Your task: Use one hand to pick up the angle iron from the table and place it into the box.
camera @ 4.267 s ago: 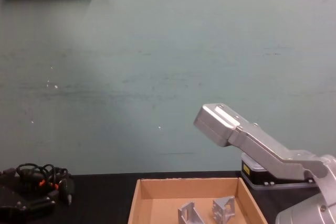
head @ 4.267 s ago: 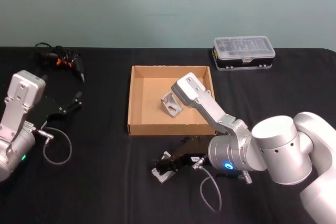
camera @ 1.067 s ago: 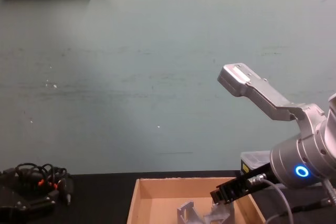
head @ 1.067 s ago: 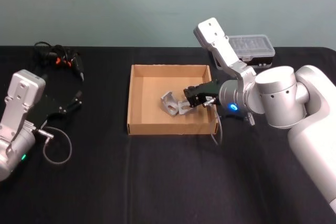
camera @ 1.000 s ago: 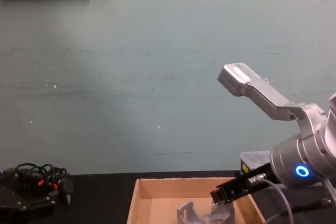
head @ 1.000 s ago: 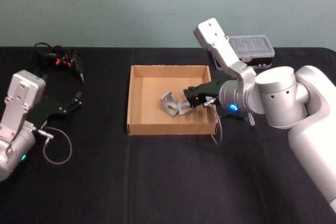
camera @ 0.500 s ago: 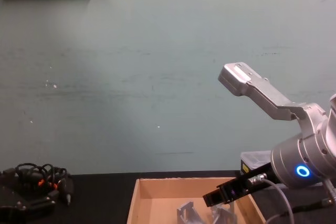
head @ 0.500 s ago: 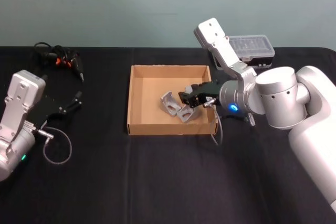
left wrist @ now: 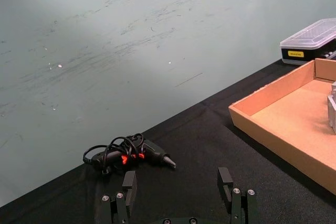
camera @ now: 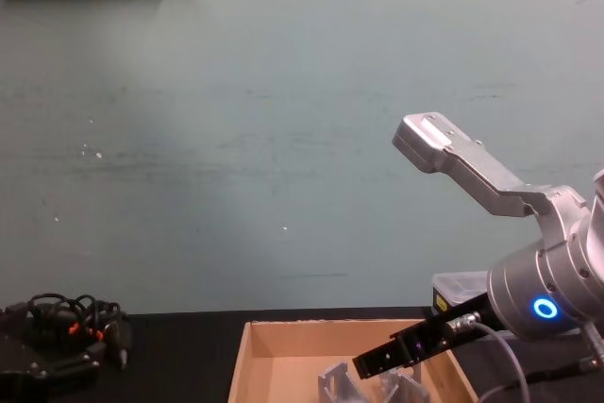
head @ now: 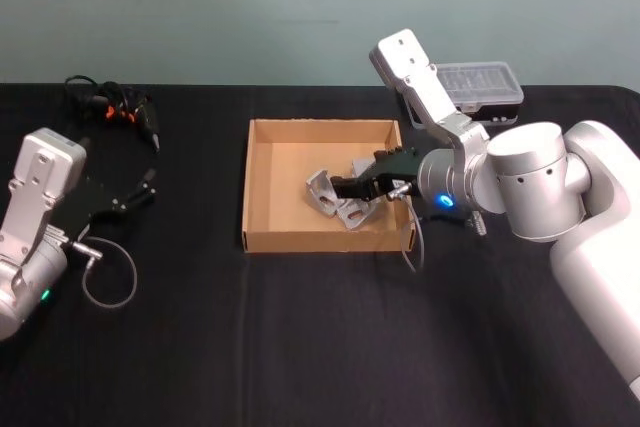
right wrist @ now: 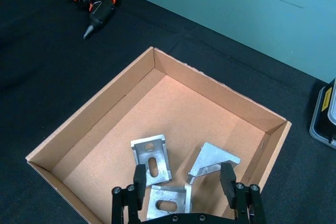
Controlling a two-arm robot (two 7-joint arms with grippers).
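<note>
Three silver angle irons lie on the floor of the tan box: one flat, one on its side, one nearest the camera. My right gripper hovers open just above them, holding nothing. In the head view the right gripper reaches over the box from its right side, above an angle iron and beside another. In the chest view the right gripper sits over the box. My left gripper is parked open at the table's left.
A black glue gun with a coiled cord lies at the back left. A black case with a clear lid stands behind the box to the right. A loose grey cable loops beside my left arm.
A few seconds ago my right gripper was shut on an angle iron over the box. It has since opened, and the angle iron now lies on the box floor. The left arm has not moved.
</note>
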